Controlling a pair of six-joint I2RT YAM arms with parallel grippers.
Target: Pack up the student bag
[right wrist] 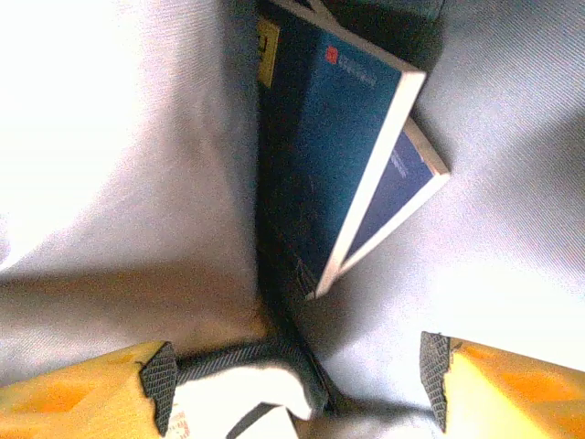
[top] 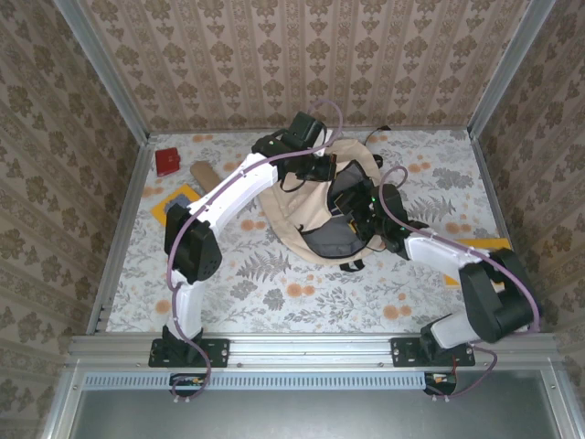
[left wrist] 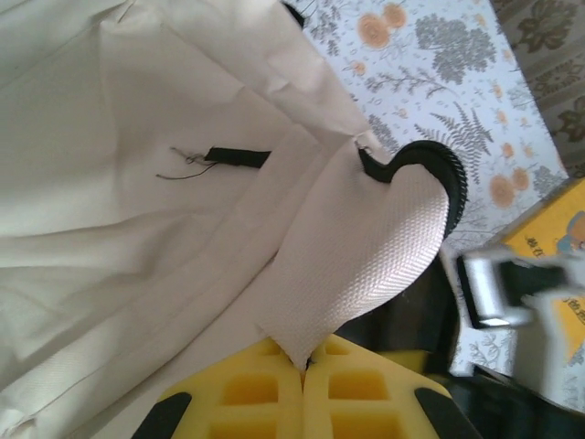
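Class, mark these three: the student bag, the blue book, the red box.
student bag (top: 292, 219), top view, beige outer fabric.
blue book (right wrist: 329, 155), right wrist view, its cover.
red box (top: 168, 162), top view, its top face.

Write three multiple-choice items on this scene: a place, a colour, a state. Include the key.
1. The blue-covered book lies: A) inside the large beige fabric student bag; B) beside it; C) on top of it.
2. The small squarish item at the far-left corner of the floral tabletop is: A) green; B) red; C) white.
3. The left end effector is: A) wide open; B) shut on nothing; C) shut on the bag's woven cream fabric edge.
Key: A, bag fabric surrounds it; B, plain from above; C, it pinches the fabric edge.
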